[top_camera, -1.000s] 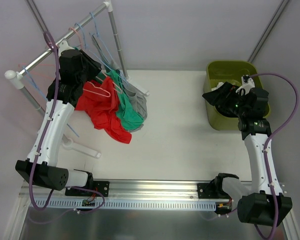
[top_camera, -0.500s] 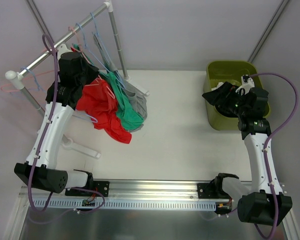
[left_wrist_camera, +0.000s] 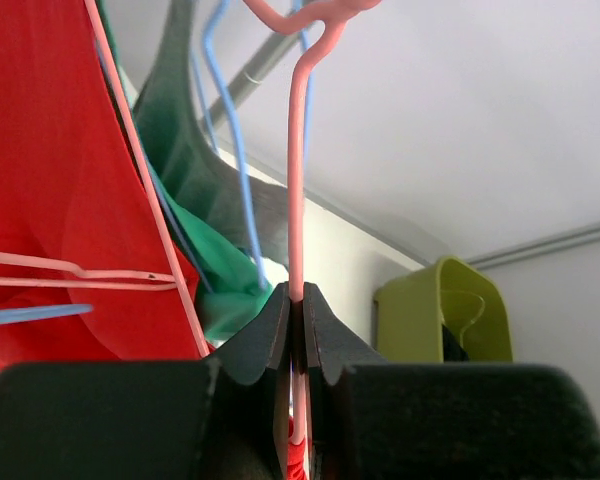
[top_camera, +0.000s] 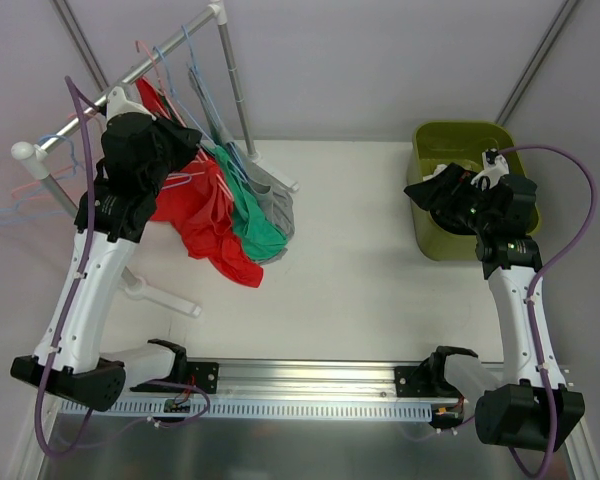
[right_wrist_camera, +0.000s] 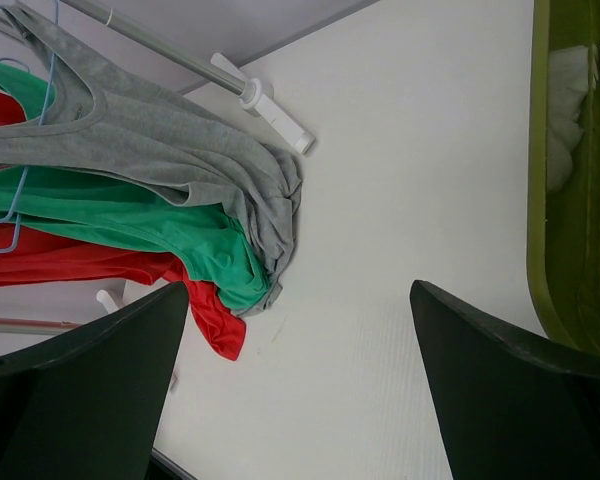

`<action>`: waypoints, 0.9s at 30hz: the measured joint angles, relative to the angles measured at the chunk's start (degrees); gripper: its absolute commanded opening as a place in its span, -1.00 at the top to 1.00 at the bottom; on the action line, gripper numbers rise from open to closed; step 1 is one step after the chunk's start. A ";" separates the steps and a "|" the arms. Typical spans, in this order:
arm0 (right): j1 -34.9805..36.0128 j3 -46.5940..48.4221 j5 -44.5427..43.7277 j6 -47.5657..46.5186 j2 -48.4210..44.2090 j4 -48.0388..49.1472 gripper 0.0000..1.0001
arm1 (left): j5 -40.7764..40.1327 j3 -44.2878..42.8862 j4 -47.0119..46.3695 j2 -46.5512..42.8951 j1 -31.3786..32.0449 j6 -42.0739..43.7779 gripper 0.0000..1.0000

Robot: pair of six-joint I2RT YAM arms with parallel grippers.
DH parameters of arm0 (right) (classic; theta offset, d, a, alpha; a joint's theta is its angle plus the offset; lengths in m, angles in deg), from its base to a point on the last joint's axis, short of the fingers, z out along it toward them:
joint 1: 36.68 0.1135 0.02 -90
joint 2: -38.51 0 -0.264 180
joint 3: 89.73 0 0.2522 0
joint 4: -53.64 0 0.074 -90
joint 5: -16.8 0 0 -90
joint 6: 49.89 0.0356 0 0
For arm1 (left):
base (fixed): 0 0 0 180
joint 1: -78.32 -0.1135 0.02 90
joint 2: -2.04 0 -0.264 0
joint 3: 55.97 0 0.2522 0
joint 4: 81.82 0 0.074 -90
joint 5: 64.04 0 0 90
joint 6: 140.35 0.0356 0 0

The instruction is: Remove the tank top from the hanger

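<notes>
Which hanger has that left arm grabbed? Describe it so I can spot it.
Look at the clothes rack at the back left corner of the table. The left gripper is shut on the pink hanger carrying the red tank top; the neighbouring hangers are blue.

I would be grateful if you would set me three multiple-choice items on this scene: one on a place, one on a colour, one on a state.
1. Where does the bin stand?
A. At the far right of the table
B. Under the rack
C. Between the arm bases

2. What colour is the hanger in the left jaws?
A. Black
B. Pink
C. Yellow

3. How do the right jaws stand?
A. Shut on cloth
B. Shut on nothing
C. Wide open

Key: 1 A, the top view shows it at the far right side; 2 B, a pink wire runs up from between the closed left jaws; 3 C, the right wrist view shows them far apart.
</notes>
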 measured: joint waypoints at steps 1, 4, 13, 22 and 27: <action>0.00 0.00 0.00 0.00 0.00 -0.02 -0.99 | -0.04 0.00 0.07 -0.74 0.85 0.00 1.00; 0.00 0.00 0.00 0.07 0.00 0.00 -0.99 | -0.13 0.04 0.24 -2.86 3.41 0.00 1.00; 0.00 -0.74 0.42 0.22 0.00 0.00 -0.99 | 0.57 5.38 0.02 -11.13 8.63 -0.55 1.00; 0.07 -0.81 1.73 0.63 0.00 0.50 -0.99 | 0.90 15.52 -0.20 -17.88 15.72 -2.75 1.00; 0.09 -0.81 2.62 1.05 0.00 1.14 -0.99 | 1.09 20.24 -0.26 -22.43 20.00 -4.09 1.00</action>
